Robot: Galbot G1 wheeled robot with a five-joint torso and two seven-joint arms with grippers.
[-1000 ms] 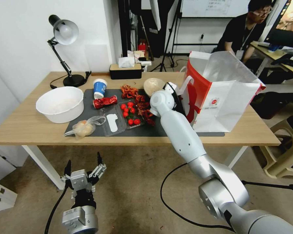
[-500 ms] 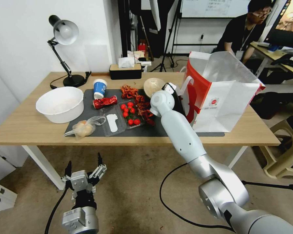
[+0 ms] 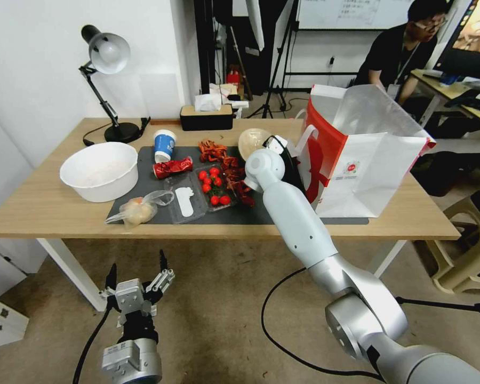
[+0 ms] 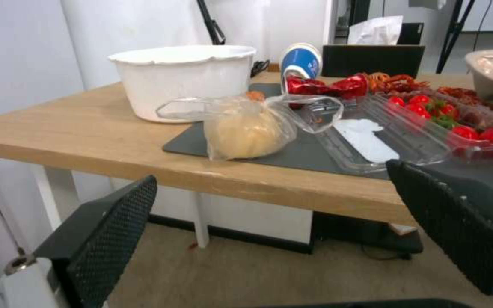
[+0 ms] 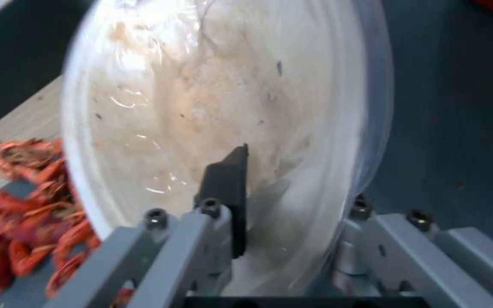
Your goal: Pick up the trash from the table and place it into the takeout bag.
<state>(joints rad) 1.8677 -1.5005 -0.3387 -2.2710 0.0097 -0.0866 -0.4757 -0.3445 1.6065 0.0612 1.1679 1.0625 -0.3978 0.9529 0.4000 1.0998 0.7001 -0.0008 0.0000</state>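
Overhead, right gripper (image 3: 276, 146) closes on the rim of the beige bowl (image 3: 252, 142) on the table (image 3: 48, 205), beside the takeout bag (image 3: 365, 160); left gripper (image 3: 138, 272) low before the table edge, fingers apart; right wrist: one finger (image 5: 227, 194) inside the bowl, not yet clamped on its rim.

Takeout bag (image 3: 365, 160) on right end of mat (image 3: 253, 212), on table (image 3: 42, 205)

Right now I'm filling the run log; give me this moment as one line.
right gripper: closing on bowl rim, beside bag | left gripper: open, low before table | can, cup: on mat
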